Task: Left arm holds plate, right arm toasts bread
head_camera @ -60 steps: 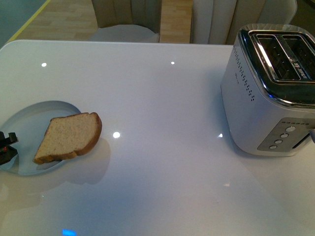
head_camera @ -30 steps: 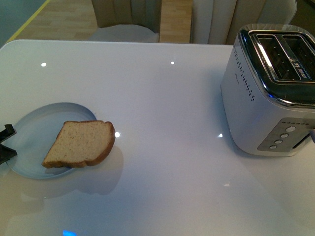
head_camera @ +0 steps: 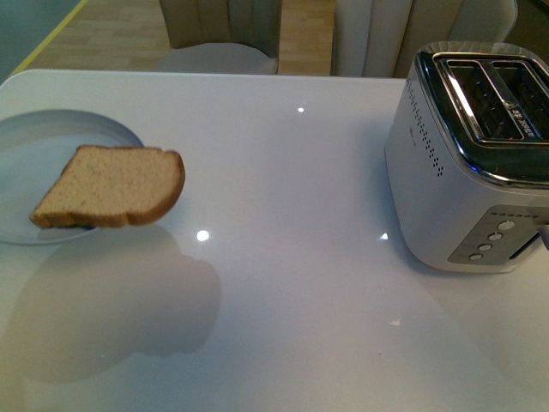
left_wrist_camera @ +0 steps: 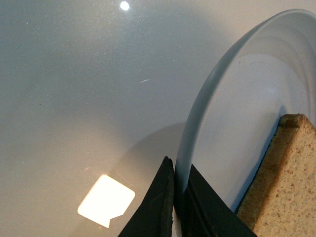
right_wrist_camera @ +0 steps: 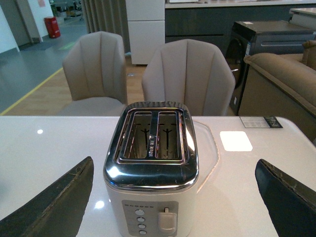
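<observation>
Lifted since half a second ago, your load now throws a shadow on the glossy white surface [head_camera: 292,283], with chairs [right_wrist_camera: 187,74] beyond it. You see the two-slot toaster [head_camera: 467,163] at right, cropped by the frame. At far left the plate [head_camera: 34,150], also cut off, hangs clear; the bread [head_camera: 111,186] lies on it, overhanging its rim. Left fingers [left_wrist_camera: 153,212] pinch that rim. Right fingers [right_wrist_camera: 54,207] stand spread wide, facing the toaster.

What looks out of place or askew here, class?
The bread lies off-centre: its rounded end juts well past the rim of the plate, over the table. With the left hand pinching the rim, it might slide off.
</observation>
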Controlling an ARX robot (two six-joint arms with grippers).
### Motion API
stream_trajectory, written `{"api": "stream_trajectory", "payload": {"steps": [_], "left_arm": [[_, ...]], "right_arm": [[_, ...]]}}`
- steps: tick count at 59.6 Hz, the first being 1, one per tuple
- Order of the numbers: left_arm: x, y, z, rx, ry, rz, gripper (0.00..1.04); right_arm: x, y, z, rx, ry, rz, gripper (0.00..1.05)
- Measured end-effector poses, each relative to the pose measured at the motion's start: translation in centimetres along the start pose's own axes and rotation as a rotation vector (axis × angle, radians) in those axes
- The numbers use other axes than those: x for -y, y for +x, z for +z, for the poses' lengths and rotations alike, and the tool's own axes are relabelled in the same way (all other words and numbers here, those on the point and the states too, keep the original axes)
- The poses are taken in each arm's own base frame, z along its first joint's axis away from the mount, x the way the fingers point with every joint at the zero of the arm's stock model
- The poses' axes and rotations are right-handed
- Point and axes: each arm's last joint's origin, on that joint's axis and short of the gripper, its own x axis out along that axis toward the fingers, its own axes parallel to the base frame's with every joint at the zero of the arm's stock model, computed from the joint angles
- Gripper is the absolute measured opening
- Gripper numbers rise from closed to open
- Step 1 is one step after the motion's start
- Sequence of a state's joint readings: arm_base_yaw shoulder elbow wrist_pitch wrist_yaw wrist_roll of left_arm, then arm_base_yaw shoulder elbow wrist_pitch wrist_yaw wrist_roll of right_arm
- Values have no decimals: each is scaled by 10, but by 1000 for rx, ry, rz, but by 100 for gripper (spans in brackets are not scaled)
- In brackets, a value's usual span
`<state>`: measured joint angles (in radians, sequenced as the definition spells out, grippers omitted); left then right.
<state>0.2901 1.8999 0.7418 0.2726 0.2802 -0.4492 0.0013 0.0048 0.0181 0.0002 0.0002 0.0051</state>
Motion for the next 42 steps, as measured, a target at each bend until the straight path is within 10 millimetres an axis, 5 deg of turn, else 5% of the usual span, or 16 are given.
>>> {"api": "stream_trajectory", "payload": {"steps": [21,42], "left_arm": [[61,-57,6,69,-5,-44,3],[131,-85,-29,52,-8,-90,3]], "right_arm": [[0,0,0,0,0,0,96],[0,0,0,0,0,0,96]]}}
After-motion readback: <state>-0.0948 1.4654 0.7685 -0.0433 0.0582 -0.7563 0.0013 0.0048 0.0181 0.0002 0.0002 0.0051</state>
